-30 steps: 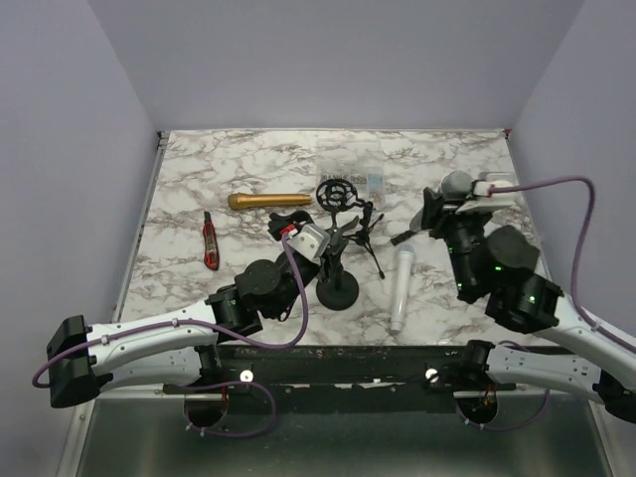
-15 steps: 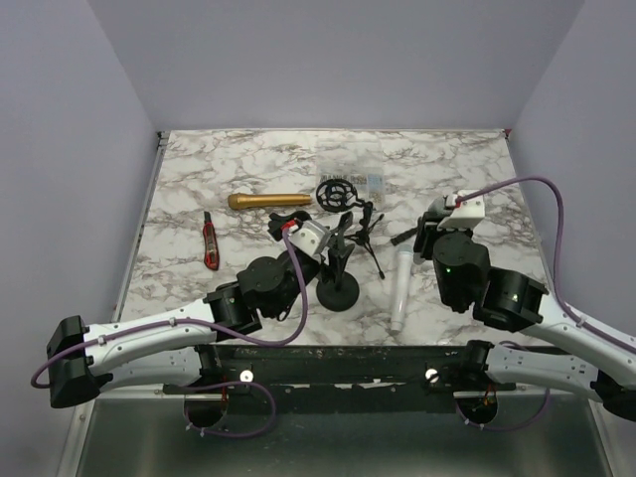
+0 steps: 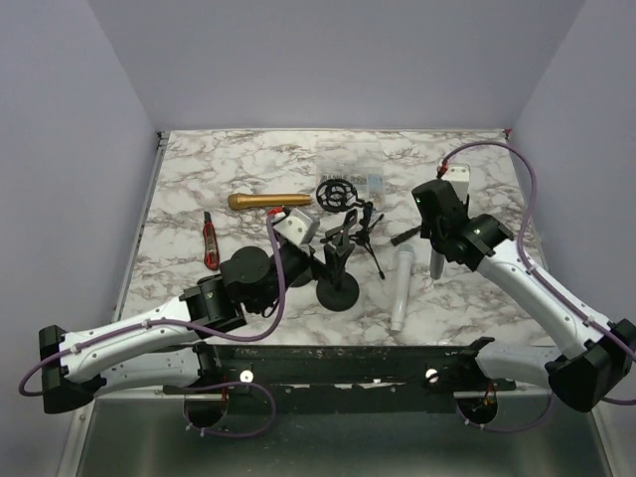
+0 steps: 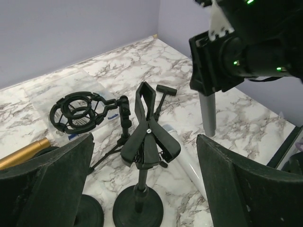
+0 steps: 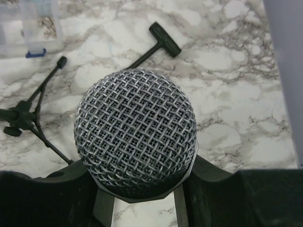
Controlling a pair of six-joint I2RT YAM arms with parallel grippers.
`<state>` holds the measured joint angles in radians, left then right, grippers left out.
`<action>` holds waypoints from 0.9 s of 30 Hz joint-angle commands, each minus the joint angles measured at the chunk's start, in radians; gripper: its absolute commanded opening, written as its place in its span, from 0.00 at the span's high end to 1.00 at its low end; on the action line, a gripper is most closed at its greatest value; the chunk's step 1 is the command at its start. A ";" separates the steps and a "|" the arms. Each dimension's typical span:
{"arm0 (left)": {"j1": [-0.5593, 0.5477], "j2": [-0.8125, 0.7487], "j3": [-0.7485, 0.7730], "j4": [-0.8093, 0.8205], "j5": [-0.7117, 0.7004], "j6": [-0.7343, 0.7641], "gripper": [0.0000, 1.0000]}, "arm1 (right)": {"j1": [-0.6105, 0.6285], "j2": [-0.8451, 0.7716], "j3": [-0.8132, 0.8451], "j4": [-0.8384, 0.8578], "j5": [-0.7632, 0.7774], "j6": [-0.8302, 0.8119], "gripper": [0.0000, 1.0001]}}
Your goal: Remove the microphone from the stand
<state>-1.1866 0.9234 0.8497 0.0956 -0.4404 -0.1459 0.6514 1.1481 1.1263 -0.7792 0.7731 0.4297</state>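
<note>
The black stand (image 3: pixel 338 270) is upright near the table's front middle, its spring clip (image 4: pixel 147 137) holding nothing. My left gripper (image 3: pixel 314 260) is open just left of it, with the stand's stem (image 4: pixel 140 182) showing between my wide fingers (image 4: pixel 246 184). My right gripper (image 3: pixel 437 214) is shut on the grey microphone (image 3: pixel 435 260), to the right of the stand and apart from it. The handle (image 4: pixel 207 113) hangs straight down and the mesh head (image 5: pixel 135 130) fills the right wrist view between my pads (image 5: pixel 227 189).
A white microphone (image 3: pixel 400 288) lies flat between the stand and my right gripper. Behind are a gold microphone (image 3: pixel 268 201), a black shock mount (image 3: pixel 336 192), a small tripod (image 3: pixel 368 234) and a clear plastic box. A red box cutter (image 3: pixel 210 240) lies at the left.
My left gripper has opened off the stand and risen a little. My right arm has swung round with the grey microphone, which now hangs handle down.
</note>
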 commanded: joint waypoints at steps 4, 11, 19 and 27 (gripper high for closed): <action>0.029 -0.162 0.091 -0.136 -0.045 0.224 0.11 | -0.134 0.141 0.029 -0.148 -0.309 0.031 0.99; 0.079 -0.244 0.070 -0.053 -0.138 0.473 0.04 | -0.200 0.259 0.067 -0.225 -0.410 0.042 0.99; 0.024 -0.363 0.041 -0.139 -0.174 0.455 0.04 | -0.306 0.291 -0.072 -0.139 -0.522 0.053 0.98; -0.125 -0.462 -0.037 -0.006 -0.338 0.616 0.05 | -0.365 0.365 -0.172 -0.044 -0.611 0.081 0.95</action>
<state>-1.2369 0.4911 0.8562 0.0078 -0.6491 0.3454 0.3012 1.4689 1.0065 -0.9028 0.2398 0.4904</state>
